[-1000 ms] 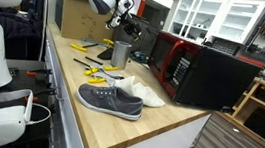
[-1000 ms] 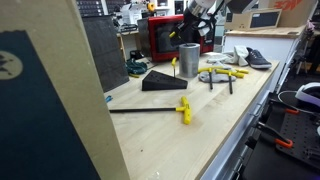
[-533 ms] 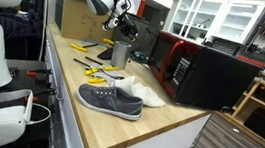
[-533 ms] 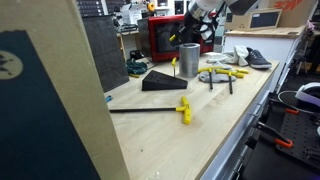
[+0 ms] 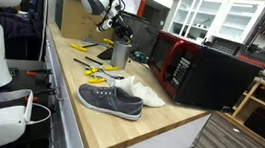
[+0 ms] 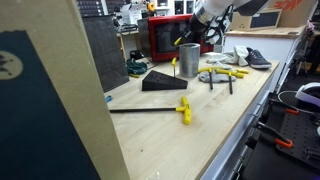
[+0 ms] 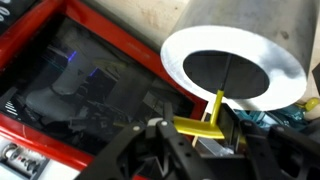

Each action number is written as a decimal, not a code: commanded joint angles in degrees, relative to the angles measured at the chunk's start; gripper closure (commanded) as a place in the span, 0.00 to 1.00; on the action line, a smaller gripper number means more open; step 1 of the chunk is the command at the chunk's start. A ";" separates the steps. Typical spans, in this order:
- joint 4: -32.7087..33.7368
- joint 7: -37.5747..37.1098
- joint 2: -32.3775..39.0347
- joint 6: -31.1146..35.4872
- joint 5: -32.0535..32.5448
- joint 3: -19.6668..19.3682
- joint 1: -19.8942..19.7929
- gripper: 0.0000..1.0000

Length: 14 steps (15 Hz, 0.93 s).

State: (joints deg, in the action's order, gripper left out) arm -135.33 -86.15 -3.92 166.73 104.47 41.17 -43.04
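The jaws are clamped on a yellow T-handle tool [image 7: 196, 125]. Its thin shaft points into the steel cup [image 7: 255, 60], which stands toward the desk's [image 5: 162, 123] rear edge, beside the red microwave [image 5: 198, 71].

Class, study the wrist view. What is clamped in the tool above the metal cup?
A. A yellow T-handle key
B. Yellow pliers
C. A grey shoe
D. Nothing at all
A: in the wrist view the tool grips the yellow T-handle key, whose thin shaft points toward the opening of the metal cup.
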 commanded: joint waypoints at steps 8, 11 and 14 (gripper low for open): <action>-9.89 -20.07 -14.24 3.14 5.97 -5.14 2.60 0.00; -12.74 -13.66 -15.65 5.39 -0.66 -7.60 3.02 0.00; -15.99 -1.64 -15.83 11.34 -14.72 -10.81 2.53 0.00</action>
State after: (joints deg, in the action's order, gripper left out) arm -147.54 -92.15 -17.02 170.80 98.55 33.26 -40.06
